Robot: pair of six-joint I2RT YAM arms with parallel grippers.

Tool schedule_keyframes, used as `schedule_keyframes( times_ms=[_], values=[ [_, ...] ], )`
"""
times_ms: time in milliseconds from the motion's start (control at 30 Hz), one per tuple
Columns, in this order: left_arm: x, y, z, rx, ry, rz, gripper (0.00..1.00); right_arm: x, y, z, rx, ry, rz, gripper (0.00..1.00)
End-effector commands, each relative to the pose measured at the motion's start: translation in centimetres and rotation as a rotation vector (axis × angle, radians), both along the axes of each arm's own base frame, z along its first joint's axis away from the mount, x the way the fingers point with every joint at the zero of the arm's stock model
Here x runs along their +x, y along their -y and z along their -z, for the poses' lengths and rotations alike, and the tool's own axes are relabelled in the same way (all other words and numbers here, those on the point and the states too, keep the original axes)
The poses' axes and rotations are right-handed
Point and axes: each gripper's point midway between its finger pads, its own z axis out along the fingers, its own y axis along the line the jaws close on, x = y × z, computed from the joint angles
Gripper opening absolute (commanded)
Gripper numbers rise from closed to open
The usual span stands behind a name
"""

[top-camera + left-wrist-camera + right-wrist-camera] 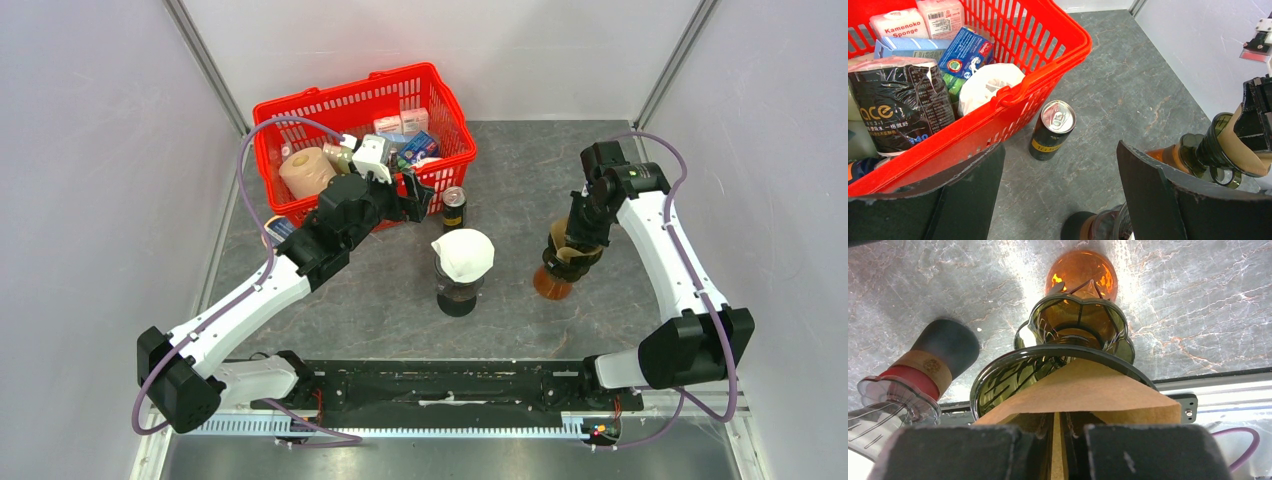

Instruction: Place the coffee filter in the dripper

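A brown paper coffee filter (1083,390) is pinched at its edge by my right gripper (1058,450), which is shut on it. The filter's lower part sits inside the olive glass dripper (998,375), which stands on an amber carafe (1083,275). In the top view my right gripper (578,238) is directly over that dripper (562,266), right of centre. The left wrist view shows the filter (1243,145) and dripper (1217,145) at its right edge. My left gripper (1060,200) is open and empty, near the basket in the top view (415,195).
A red basket (440,100) full of groceries stands at the back left. A black and gold can (454,208) stands beside it. A clear dripper holding a white filter (462,255) sits on a dark server (458,298) at the centre, left of the amber carafe.
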Motion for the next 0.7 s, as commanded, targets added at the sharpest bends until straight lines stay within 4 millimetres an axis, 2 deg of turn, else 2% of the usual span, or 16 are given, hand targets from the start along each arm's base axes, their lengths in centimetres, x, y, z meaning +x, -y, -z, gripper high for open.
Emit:
schedule_keyframes(
  times_ms=[0,333,667],
  values=[
    [0.4,-0.2,-1.8,-0.037,0.040,-0.016,0.89,1.1,0.0,-0.3,-0.004,0.054,0.012,0.13],
    [0.4,-0.2,-1.9,-0.037,0.043,-0.016,0.89,0.7,0.1,0.9,-0.007,0.020,0.018,0.13],
    [0.4,-0.3,-1.9,-0.037,0.044,-0.018,0.89,0.5,0.2,1.1,-0.014,0.022,0.019,0.13]
  ],
)
